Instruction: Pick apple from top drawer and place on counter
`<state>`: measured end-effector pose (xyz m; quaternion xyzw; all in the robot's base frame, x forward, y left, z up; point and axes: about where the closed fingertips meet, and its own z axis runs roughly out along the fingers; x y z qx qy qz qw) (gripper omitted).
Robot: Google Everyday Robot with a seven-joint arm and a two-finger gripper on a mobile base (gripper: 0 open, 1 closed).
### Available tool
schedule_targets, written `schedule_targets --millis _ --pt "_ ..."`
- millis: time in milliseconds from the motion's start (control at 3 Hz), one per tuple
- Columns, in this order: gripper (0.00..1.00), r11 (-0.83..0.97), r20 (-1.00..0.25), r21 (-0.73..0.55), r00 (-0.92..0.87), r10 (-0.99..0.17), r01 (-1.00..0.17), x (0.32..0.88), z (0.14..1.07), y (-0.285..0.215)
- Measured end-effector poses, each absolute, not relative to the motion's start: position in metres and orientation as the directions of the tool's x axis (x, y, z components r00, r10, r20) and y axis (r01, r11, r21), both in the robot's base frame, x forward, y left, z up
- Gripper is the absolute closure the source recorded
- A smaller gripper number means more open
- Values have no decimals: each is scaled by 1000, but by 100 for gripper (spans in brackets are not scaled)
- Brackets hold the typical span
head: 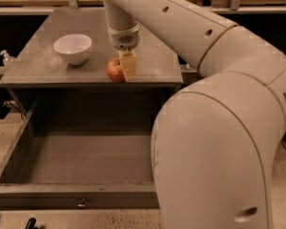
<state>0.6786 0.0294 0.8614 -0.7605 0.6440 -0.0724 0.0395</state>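
- A small clear pump bottle (5,58) stands far to the left of the end effector, off the table's left edge and a little lower than its top.
- A white bowl (72,48) sits upright on the table (38,70), to the left of the end effector and slightly farther back, clearly apart from it.
- The apple (114,70) is held in the end effector at the table's front edge, above the open drawer. Whether it touches the surface cannot be told. It shows red with a yellowish patch. It is round, and its stem end cannot be made out, so no pointing direction can be given.
- The end effector (122,73) points straight down and is closed on the apple. One pale finger (128,67) presses the fruit's right side, and the other is hidden behind it.
- The top drawer (86,156) is pulled fully out below the end effector, its knob (81,204) on the front panel, down and to the left.
- The white arm (214,128) rises from the end effector and sweeps right, filling the right side of the view.
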Motion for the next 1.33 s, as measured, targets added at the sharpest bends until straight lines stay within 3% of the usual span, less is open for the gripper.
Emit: schedule_targets --millis 1333 --pt "100 -53 -8 -205 55 -998 -977 705 850 -22"
